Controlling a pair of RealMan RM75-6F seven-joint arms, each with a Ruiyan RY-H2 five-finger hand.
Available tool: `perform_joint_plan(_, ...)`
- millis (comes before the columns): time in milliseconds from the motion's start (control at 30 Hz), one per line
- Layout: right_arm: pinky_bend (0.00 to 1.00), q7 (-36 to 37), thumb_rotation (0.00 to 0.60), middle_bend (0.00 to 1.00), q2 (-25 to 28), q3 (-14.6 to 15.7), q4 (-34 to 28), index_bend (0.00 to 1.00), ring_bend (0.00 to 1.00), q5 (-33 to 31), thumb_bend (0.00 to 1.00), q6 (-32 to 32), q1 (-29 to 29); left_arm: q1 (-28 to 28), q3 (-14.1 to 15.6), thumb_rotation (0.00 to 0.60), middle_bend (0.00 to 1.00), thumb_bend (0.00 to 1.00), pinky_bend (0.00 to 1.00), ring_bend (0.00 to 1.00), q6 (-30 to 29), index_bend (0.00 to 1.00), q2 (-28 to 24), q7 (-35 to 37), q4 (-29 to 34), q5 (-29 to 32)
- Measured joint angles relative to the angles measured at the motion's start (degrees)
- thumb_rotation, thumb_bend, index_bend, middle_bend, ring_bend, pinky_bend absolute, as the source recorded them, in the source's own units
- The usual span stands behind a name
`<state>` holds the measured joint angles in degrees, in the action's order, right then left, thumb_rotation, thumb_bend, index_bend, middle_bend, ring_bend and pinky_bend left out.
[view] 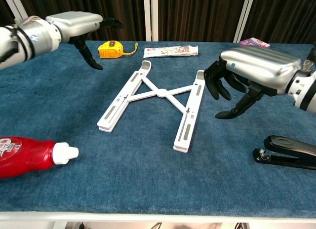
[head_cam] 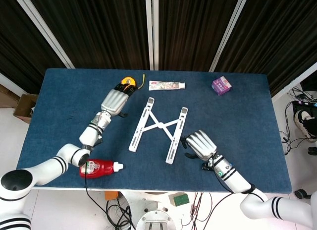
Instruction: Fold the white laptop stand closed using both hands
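Note:
The white laptop stand (head_cam: 158,125) (view: 160,93) lies spread in an X on the blue table (head_cam: 64,101), its two long bars apart. My left hand (head_cam: 115,100) (view: 74,22) hovers above the table, left of the stand's far left end, fingers apart and holding nothing. Close beside the stand's right bar, my right hand (head_cam: 199,144) (view: 252,68) hangs palm down. Its fingers droop toward the cloth and its thumb sticks out, with nothing in it. Neither hand touches the stand.
A yellow tape measure (view: 109,49) and a toothpaste tube (head_cam: 167,85) lie at the back. A purple box (head_cam: 221,85) sits back right. A red bottle (head_cam: 99,167) lies front left, and a black stapler (view: 286,152) front right, under my right forearm.

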<state>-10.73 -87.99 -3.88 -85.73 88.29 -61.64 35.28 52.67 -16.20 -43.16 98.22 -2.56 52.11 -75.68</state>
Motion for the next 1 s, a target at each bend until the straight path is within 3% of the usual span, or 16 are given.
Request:
perform_joint_plan(333, 1.0, -4.93, 0.6, 0.87, -8.84, -0.87, 10.24, 0.83, 0.95, -2.32, 0.03, 0.18, 0.43, 5.37, 0.72, 0.6, 0.08, 0.0, 0.13, 0.07, 4.42, 0.09, 9.19, 5.59, -14.05, 1.1)
perform_joint_plan(800, 1.0, -5.06, 0.6, 0.87, -15.99, -2.22, 21.86, 0.84, 0.96, -3.01, 0.03, 1.3, 3.01, 7.89, 1.42, 0.6, 0.08, 0.0, 0.12, 0.07, 6.67, 0.09, 13.54, 11.25, -21.38, 1.4)
perform_joint_plan(1000, 1.0, -3.96, 0.6, 0.87, -17.15, -2.26, 23.49, 0.84, 0.95, -2.69, 0.03, 0.86, 3.52, 8.12, 2.22, 0.6, 0.08, 0.0, 0.12, 0.07, 6.73, 0.09, 14.48, 11.96, -23.25, 0.97)
